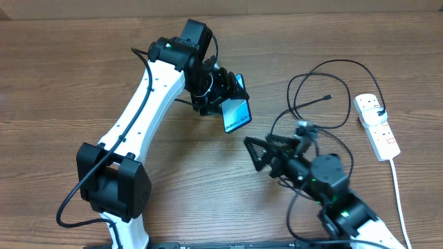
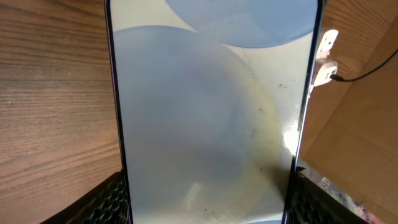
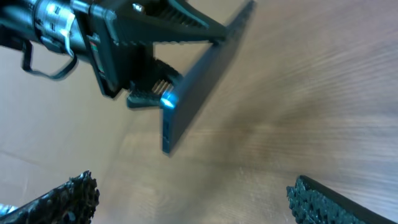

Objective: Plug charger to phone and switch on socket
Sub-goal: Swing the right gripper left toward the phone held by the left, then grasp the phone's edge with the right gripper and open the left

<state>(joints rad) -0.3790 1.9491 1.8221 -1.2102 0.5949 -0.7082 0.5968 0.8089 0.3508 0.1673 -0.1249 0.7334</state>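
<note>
The phone [image 1: 237, 115] was held pinched across its long edges by the left end effector [image 1: 228, 98], just ahead of the spread, empty right end effector [image 1: 255, 153]. The charger [image 1: 328, 97], likely limp and light, lay behind the latter, probably best gripped near its stiff connector.

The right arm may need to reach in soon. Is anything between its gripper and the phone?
Nothing visible does. The open, empty right gripper faces the phone, held tilted off the table by the left gripper, with only bare wood between them.
</note>
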